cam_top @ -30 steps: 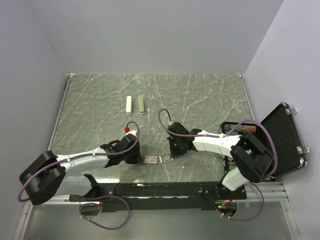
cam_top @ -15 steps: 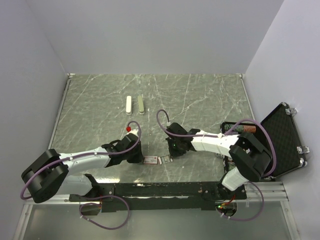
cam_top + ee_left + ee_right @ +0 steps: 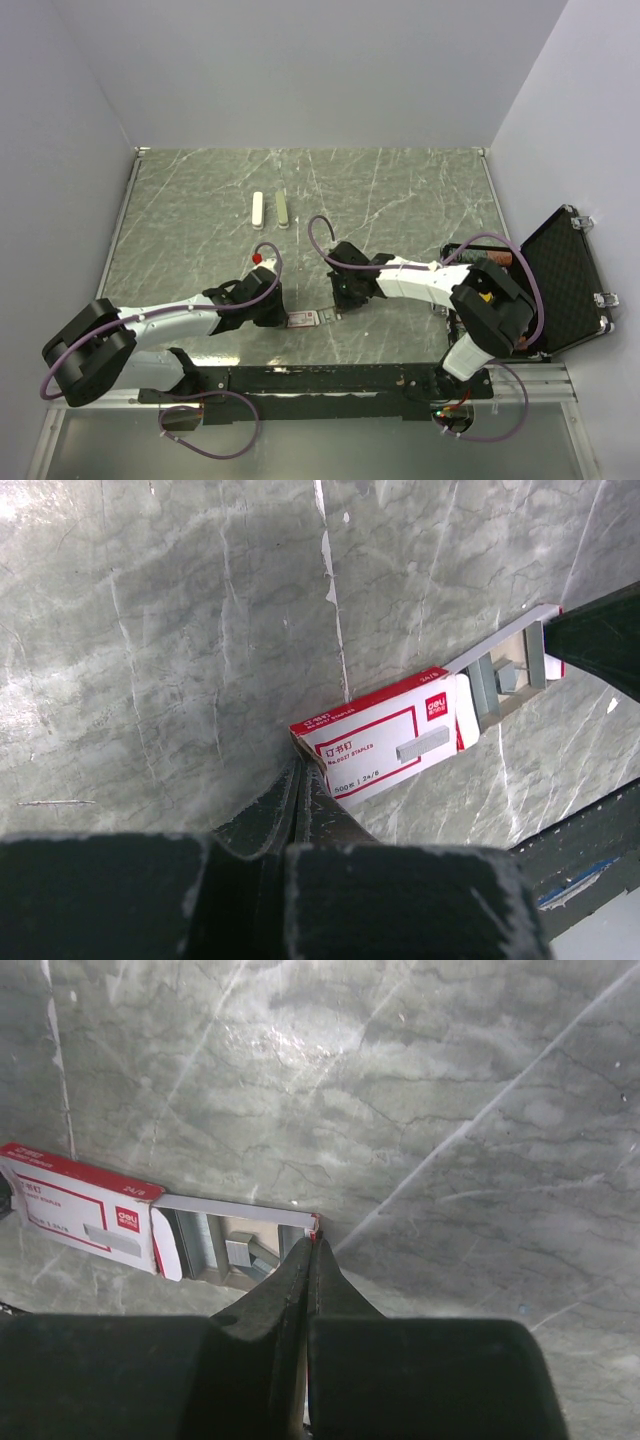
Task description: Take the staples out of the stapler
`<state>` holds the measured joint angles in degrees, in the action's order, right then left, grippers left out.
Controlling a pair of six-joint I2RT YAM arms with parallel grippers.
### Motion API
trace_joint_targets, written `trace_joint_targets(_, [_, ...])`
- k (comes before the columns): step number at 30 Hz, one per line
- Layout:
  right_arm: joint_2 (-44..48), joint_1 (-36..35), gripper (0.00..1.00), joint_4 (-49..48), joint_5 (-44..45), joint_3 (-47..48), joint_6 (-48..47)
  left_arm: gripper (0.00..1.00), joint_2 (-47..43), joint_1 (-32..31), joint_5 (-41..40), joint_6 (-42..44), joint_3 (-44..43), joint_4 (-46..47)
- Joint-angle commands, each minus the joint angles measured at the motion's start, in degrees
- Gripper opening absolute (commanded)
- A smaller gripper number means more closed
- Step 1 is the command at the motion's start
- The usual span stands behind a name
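A small red-and-white box [image 3: 385, 742] lies flat on the marbled table [image 3: 400, 190], near its front edge, between the two robot arms. Its inner tray [image 3: 500, 638] sticks out of the right end, and short grey staples [image 3: 483, 688] lie in it. The box reads "deli", "STAPLES" and "24/6", beside Chinese characters. The left gripper [image 3: 300, 758] has its fingers pressed together on the box's left corner. The right gripper [image 3: 312, 1242] pinches the tray's outer end. The stapler [image 3: 283, 210] lies well apart at the far middle of the table: an olive-green bar with a whitish bar just beside it. An open black case [image 3: 572, 262] sits at the right edge, its contents mostly hidden.
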<state>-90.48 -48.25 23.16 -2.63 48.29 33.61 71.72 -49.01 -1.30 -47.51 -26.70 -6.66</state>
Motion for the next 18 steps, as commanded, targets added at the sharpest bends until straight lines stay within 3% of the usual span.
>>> trace_joint_targets(1, [-0.75,-0.09,0.00,-1.54,1.49,2.42,1.02,0.01,-0.36,-0.64,0.77,0.13,0.51,-0.82])
trace_joint_targets(18, [-3.13,-0.09,0.00,-2.59,0.35,4.53,0.50,0.01,1.49,-1.35,0.77,0.66,-1.43,-0.73])
